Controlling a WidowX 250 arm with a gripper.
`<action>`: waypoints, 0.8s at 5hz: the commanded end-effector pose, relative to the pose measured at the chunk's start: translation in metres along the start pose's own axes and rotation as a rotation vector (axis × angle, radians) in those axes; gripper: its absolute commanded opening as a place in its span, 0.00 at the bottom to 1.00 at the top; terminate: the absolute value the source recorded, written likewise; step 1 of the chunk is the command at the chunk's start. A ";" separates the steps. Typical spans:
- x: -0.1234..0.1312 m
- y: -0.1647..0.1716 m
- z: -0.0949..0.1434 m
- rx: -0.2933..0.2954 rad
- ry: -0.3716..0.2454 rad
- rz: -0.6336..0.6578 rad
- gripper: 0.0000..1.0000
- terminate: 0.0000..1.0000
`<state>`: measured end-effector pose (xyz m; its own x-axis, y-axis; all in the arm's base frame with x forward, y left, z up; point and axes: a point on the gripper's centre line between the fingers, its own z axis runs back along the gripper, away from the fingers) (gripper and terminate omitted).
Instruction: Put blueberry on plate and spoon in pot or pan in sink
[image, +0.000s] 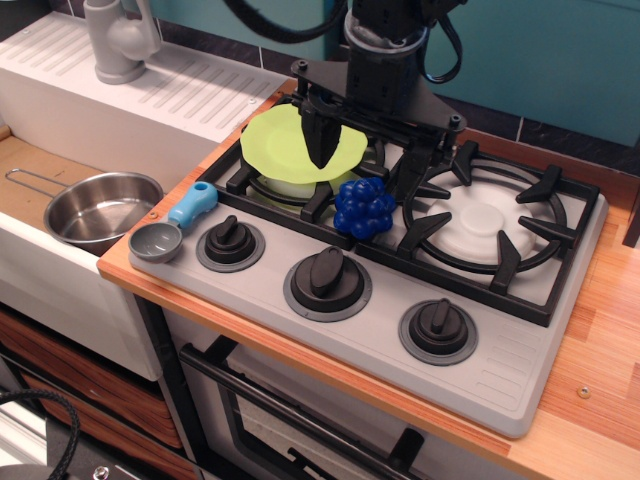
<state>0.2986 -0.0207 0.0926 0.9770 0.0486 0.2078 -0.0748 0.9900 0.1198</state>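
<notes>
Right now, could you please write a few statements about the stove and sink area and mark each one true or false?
1. The blueberry lies on the plate. False: it sits on the stove grate beside the plate.
2. The spoon is inside the pan. False: it lies on the counter edge beside it.
3. The pan sits in the sink. True.
4. The gripper holds nothing. True: its jaws are open above the plate and blueberry.

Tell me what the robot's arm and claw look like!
The gripper is all black, with two pointy wedge-shaped fingers hanging under a flat black crossbar. Above sits a chunky dark, rounded wrist with a grey ring, and black cables loop around it. No stickers or markings show.
</notes>
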 end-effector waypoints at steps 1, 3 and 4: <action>0.000 0.000 0.000 0.000 0.000 0.000 1.00 0.00; 0.000 -0.003 -0.021 -0.047 -0.054 -0.001 1.00 0.00; 0.001 -0.003 -0.027 -0.050 -0.077 -0.008 1.00 0.00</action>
<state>0.3003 -0.0209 0.0584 0.9653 0.0290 0.2596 -0.0507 0.9957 0.0774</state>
